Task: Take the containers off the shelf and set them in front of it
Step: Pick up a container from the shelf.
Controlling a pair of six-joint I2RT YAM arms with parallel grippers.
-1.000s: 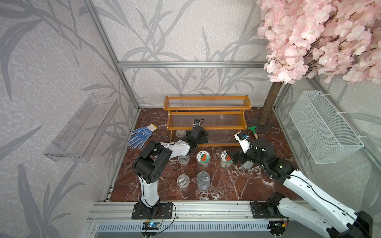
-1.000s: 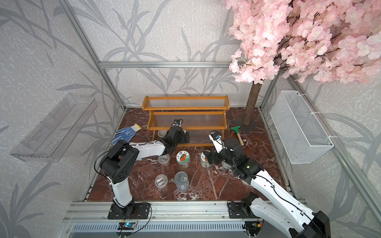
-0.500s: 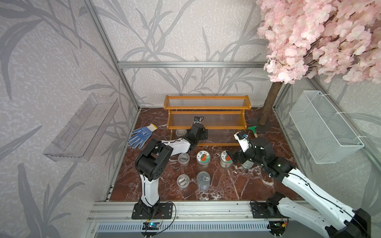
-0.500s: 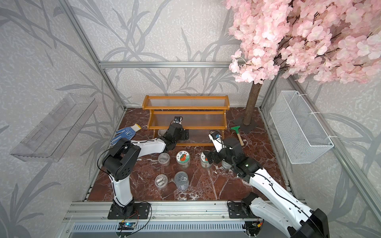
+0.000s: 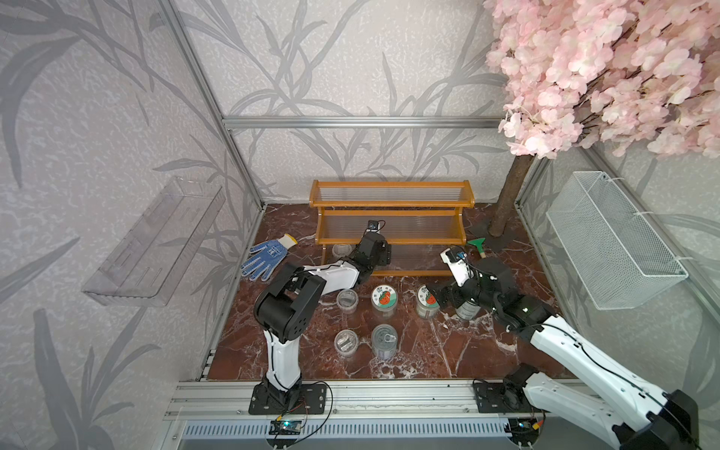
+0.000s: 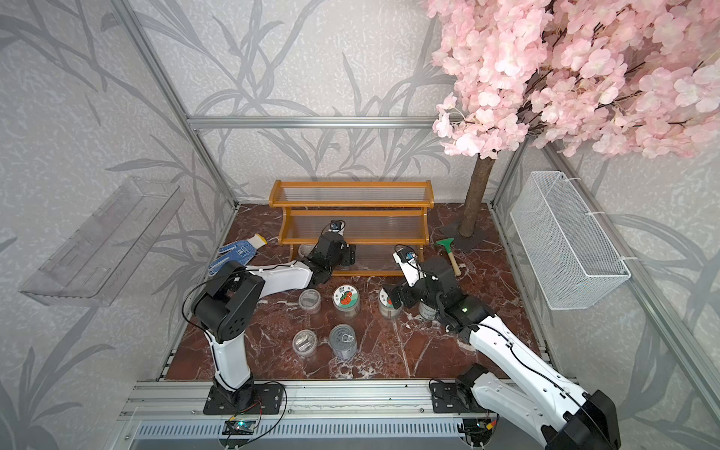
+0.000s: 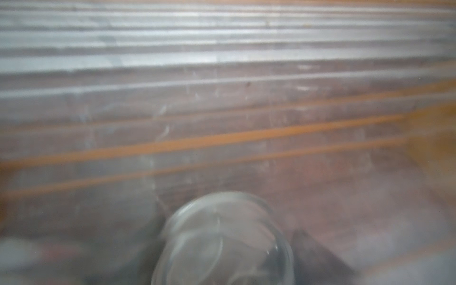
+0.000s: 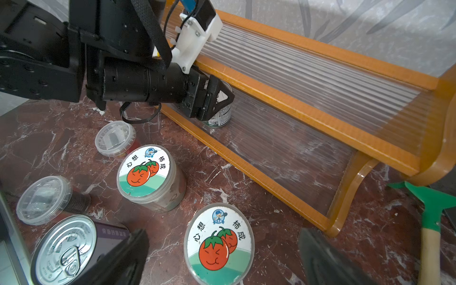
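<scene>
The orange-brown shelf [image 5: 389, 212] stands at the back of the marble floor. My left gripper [image 5: 383, 253] reaches into its bottom tier, jaws shut on a short labelled tin [image 8: 218, 116], which shows blurred in the left wrist view [image 7: 222, 237]. A clear cup [image 5: 342, 249] sits at that tier's left end. In front stand two clear cups [image 5: 346, 300] [image 5: 346, 343], a pull-tab tin [image 5: 383, 341], a taller tin [image 5: 467, 311] and two tomato-lidded jars [image 5: 383, 298] [image 5: 425, 302]. My right gripper [image 8: 222, 261] hangs open over the right jar [image 8: 218, 243], a finger on either side, not touching.
A blue-and-white glove [image 5: 269, 253] lies left of the shelf. A green scraper with a wooden handle [image 5: 478, 245] lies at its right end, near the tree trunk [image 5: 510, 195]. A wire basket [image 5: 611, 249] hangs on the right wall and a clear tray [image 5: 152, 241] on the left.
The left gripper pushed a little further into the bottom tier and its jaws closed in on the tin. The right arm has barely moved.
</scene>
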